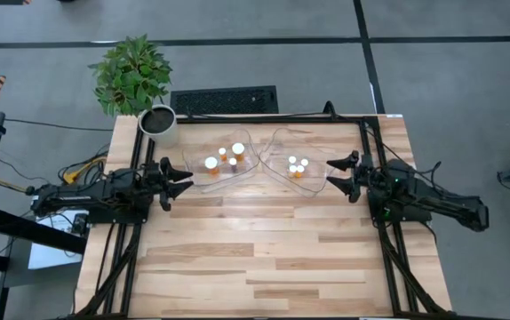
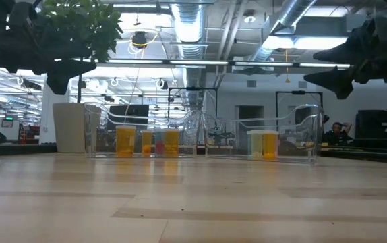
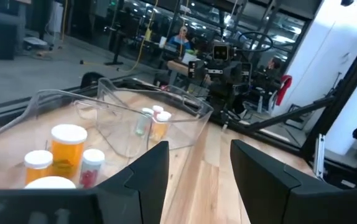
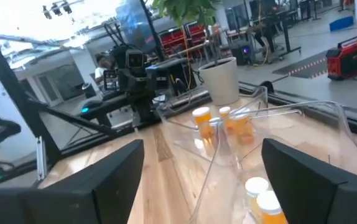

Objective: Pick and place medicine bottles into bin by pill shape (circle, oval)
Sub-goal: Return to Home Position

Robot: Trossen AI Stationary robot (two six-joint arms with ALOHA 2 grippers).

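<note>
The medicine bottles (image 1: pixel 211 163) stand in two clear bins on the wooden surface (image 1: pixel 264 258). Four are in the left bin (image 1: pixel 237 180). A few more stand close together in the right bin (image 1: pixel 277 147). The two bins sit side by side, toward the back edge of the surface.

The left gripper (image 1: pixel 187 180) hangs just beside the left bin. Its fingers are spread apart and hold nothing. The right gripper (image 1: pixel 330 174) hangs just beside the right bin. Its fingers are spread apart too and hold nothing.

A white pot (image 1: pixel 158 123) with a green plant (image 1: pixel 132 71) stands at the back left corner.
</note>
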